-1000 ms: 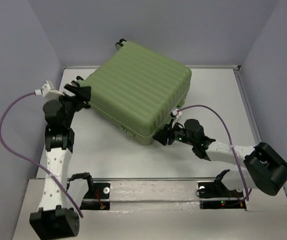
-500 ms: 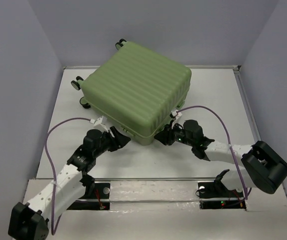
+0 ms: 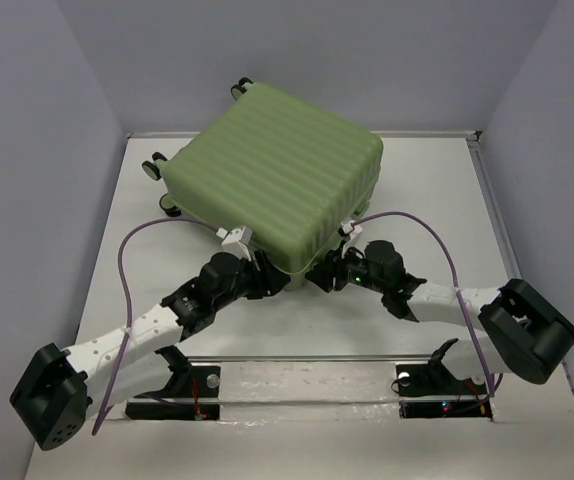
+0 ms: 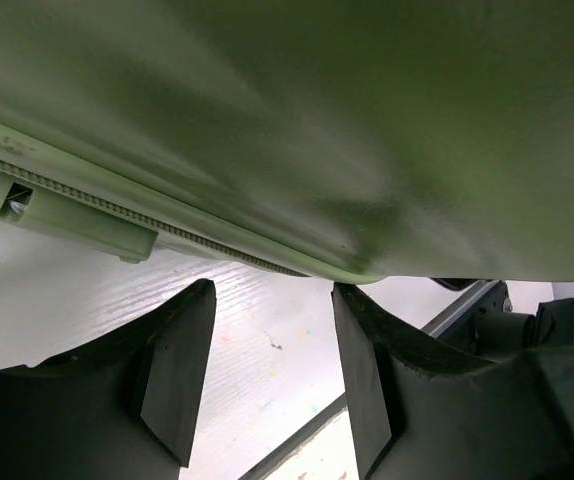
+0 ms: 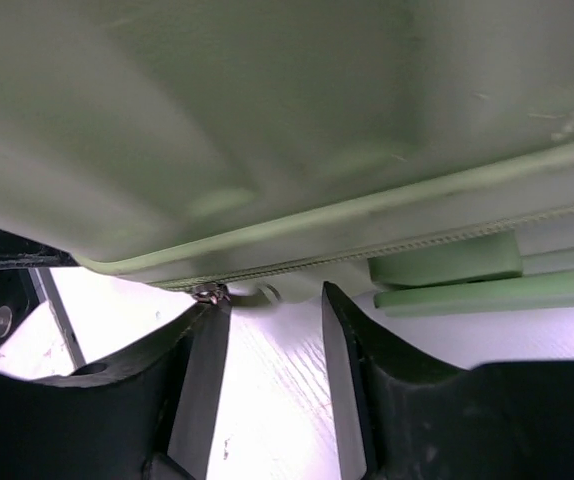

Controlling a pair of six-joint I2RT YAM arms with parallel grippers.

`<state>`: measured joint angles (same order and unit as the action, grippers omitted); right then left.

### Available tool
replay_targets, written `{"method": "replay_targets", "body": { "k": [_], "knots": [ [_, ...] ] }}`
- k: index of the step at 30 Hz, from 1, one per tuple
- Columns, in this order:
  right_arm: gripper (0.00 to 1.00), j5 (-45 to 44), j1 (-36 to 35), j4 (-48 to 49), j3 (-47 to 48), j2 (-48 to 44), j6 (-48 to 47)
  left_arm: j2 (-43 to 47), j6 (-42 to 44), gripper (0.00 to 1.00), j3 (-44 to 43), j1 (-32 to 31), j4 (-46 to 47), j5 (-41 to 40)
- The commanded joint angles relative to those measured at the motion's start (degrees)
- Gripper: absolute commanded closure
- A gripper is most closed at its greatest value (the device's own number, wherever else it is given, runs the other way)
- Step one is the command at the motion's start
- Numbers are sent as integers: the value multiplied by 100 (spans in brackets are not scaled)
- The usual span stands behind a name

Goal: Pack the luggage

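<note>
The luggage (image 3: 272, 185) is a big light-green ribbed suitcase lying flat and closed on the white table, its near corner toward the arms. My left gripper (image 3: 275, 283) is open, just left of that corner, its tips under the shell's rim. The left wrist view shows the shell and zip seam (image 4: 207, 235) above the spread fingers (image 4: 177, 380). My right gripper (image 3: 319, 276) is open, just right of the corner. In the right wrist view a metal zipper pull (image 5: 210, 294) sits at the left fingertip, under the seam (image 5: 367, 250). The lining is hidden.
Black-and-green wheels (image 3: 155, 165) stick out at the suitcase's left and back (image 3: 239, 88). Grey walls enclose the table (image 3: 437, 200) on three sides. Purple cables loop from both wrists. Green feet (image 5: 447, 270) jut from the suitcase's side near the right gripper.
My left arm has swung from the suitcase's left side by the wheels down and right to the near corner. The right gripper has stayed by the corner. The suitcase has not moved.
</note>
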<state>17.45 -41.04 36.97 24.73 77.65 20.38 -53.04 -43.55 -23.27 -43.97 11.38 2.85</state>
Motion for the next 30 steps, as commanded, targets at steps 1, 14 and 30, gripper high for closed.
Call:
{"method": "replay_targets", "body": {
  "k": [1,14,30],
  "knots": [
    [52,83,-106,662,67,-118,-113,241,83,40,-117,-42,357,-487],
    [75,118,-168,812,49,-31,-78,259,277,41,-178,-68,295,-540],
    [93,-2130,-2917,-752,110,-13,528,-778,426,48,-898,-156,1314,-646]
  ]
}}
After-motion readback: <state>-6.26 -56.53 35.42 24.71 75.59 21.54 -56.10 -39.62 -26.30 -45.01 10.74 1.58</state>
